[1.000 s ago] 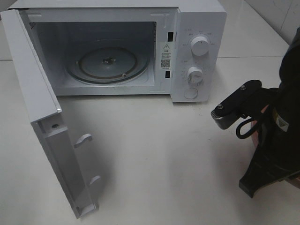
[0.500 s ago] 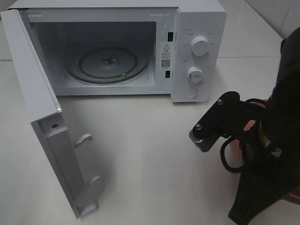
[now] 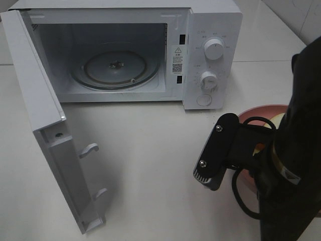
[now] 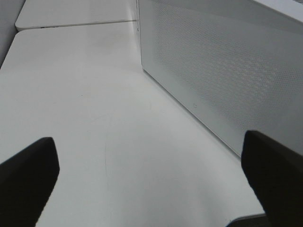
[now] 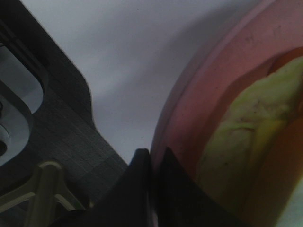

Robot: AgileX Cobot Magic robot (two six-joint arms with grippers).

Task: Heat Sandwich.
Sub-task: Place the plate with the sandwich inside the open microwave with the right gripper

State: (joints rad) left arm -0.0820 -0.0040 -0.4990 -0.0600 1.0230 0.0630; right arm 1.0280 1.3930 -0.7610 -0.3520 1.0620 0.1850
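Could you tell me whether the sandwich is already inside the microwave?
No, the glass turntable inside the microwave is bare, and the sandwich lies on the pink plate outside it.

The only marking with any legible content is a small white sticker (image 3: 177,58) on the front frame of the microwave (image 3: 213,15), just right of the open cavity. It carries a warning triangle at the top and a QR code at the bottom, with lines of fine print between them that are too small to read. Faint scale marks ring the upper dial (image 3: 213,48) and the lower dial (image 3: 208,79), also unreadable. No brand name or number can be read.
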